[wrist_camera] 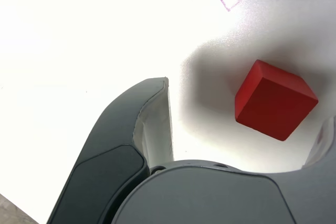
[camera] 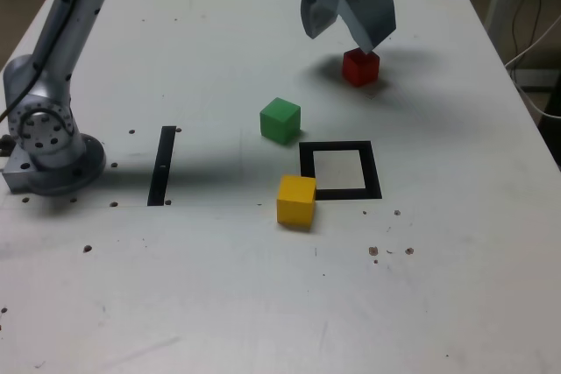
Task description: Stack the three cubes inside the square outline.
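Exterior view: three cubes, one each of red, green, yellow; one square outline; one straight black strip; one arm with one gripper. Gripper (camera: 349, 17) high up near the table's far edge, jaws spread wide, nothing grasped. Red cube (camera: 360, 67) on the table just below it, toward the far right corner. Green cube (camera: 280, 121) around mid-table, nearer the far edge than the yellow cube (camera: 296, 201). Yellow cube sits at the square outline's (camera: 374, 170) near left corner, overlapping it in view; contact with the frame can't be told. Outline is right of table centre, pale inside, no cube in it. Black strip (camera: 162, 166) toward the table's left side, just beside the arm base (camera: 54, 164). No cubes stacked; all three apart.

Table (camera: 202, 295) white, matte, scattered small dark spots and chips, soft shadows. Room: dark floor past the far corners, pale upright post (camera: 508, 2) and thin cables (camera: 533, 41) beyond the right edge.

Wrist view: one cube, the red one, on the white surface between the spread fingers (wrist_camera: 118, 135), touching neither. Claw released. Surface partly washed out by glare, faint pinkish V-shaped mark (wrist_camera: 229, 10), grey shadow around the cube. Brownish floor patch (wrist_camera: 13, 213) past a table edge.
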Tool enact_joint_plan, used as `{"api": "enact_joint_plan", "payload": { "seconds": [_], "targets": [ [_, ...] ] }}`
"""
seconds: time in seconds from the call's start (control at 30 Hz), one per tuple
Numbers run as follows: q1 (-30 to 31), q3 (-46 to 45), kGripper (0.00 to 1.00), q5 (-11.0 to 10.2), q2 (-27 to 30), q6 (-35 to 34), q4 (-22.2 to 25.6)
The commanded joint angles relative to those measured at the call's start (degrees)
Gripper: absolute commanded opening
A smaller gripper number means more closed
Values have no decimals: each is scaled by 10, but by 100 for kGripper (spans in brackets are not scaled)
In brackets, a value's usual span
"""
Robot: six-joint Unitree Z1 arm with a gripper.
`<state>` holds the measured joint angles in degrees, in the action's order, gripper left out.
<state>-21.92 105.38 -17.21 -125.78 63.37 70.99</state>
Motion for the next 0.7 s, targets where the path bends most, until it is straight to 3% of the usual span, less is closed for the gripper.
{"api": "enact_joint_plan", "payload": {
  "seconds": [0.0, 0.33, 0.67],
  "targets": [
    [5, 8, 99, -1, -9, 2, 0],
    [29, 37, 97, 2, -43, -5, 5],
    [36, 40, 86, 3, -61, -33, 9]
  ]
}}
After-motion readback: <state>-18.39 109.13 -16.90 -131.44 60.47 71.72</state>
